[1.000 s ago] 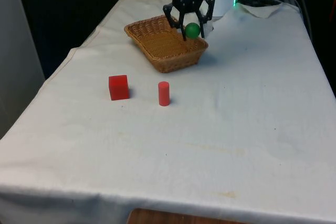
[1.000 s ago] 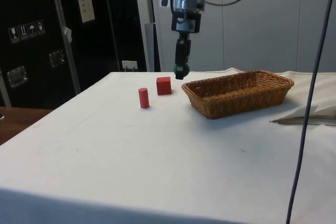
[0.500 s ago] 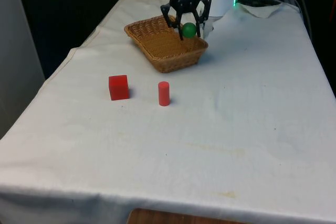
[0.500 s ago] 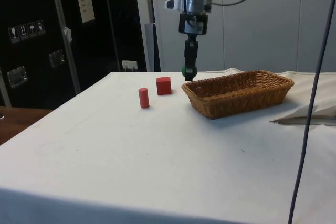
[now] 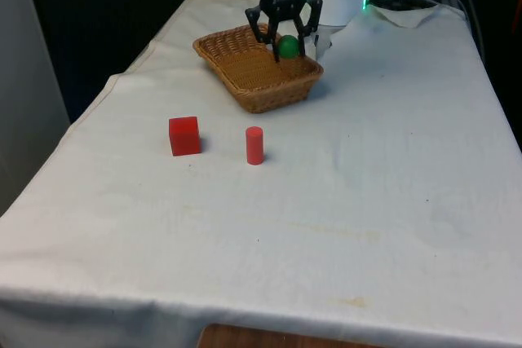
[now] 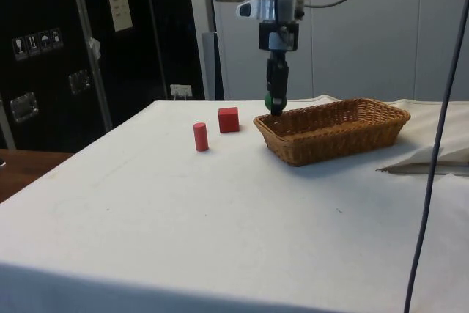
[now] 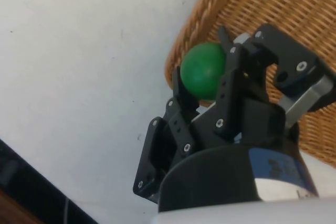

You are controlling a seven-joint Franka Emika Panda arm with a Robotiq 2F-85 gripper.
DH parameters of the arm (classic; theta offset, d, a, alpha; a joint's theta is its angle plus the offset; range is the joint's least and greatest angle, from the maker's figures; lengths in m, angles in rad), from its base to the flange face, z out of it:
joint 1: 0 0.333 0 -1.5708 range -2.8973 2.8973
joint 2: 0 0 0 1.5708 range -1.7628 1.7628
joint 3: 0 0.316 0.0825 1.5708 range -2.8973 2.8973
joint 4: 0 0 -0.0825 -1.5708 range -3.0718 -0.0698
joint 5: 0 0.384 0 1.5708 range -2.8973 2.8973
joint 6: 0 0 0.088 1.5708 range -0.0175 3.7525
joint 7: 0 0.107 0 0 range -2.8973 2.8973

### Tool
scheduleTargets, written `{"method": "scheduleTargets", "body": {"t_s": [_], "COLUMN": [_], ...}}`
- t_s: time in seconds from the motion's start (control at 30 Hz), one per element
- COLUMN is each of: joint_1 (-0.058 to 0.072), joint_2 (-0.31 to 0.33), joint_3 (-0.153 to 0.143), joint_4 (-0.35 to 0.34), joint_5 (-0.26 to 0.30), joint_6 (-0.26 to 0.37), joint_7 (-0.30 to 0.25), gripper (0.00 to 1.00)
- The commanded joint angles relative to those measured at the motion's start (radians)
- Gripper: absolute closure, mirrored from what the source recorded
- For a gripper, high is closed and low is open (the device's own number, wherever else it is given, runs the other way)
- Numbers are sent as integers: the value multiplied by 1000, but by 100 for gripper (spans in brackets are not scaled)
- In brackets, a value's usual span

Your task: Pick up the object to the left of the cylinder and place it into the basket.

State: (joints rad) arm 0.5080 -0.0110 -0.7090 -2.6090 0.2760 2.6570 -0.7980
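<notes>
My black gripper [image 5: 286, 46] is shut on a green ball [image 5: 288, 46] and holds it in the air just over the wicker basket's [image 5: 245, 71] near rim. From the side the ball [image 6: 270, 102] hangs at the basket's [image 6: 333, 133] end nearest the red objects. In the wrist view the ball [image 7: 203, 70] sits clamped between the fingers [image 7: 227, 80] above the basket's woven edge [image 7: 199, 19]. A red cylinder [image 5: 254, 145] stands upright on the cloth, with a red cube [image 5: 184, 135] to its left in the front view.
The cube [image 6: 229, 119] and cylinder [image 6: 200, 137] stand apart from the basket, on open white cloth. A crumpled fold of cloth [image 6: 429, 163] lies beyond the basket's far end in the side view.
The gripper has carried the green ball sideways towards the front view's left, from beside the basket's end to a spot over its rim. Cube and cylinder have not moved.
</notes>
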Motion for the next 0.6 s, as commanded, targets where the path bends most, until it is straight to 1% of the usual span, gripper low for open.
{"method": "scheduleTargets", "body": {"t_s": [0.0,0.03,0.07,0.1,0.13,0.3,0.33,0.37,0.4,0.53,0.57], "joint_1": [-4,-4,-1,-5,-5,-8,-4,-8,-9,-11,-11], "joint_2": [3,2,-2,2,2,1,-4,1,1,3,4], "joint_3": [-2,-4,-3,-5,-10,-18,-15,-19,-23,-29,-33], "joint_4": [-8,-10,-4,-12,-14,-24,-16,-25,-28,-35,-38], "joint_5": [-27,-35,-13,-42,-57,-95,-67,-103,-119,-150,-165], "joint_6": [18,18,1,18,18,22,2,22,24,28,31], "joint_7": [9,9,0,8,9,10,-1,10,11,13,14], "gripper": [100,100,100,100,100,100,100,100,100,100,100]}}
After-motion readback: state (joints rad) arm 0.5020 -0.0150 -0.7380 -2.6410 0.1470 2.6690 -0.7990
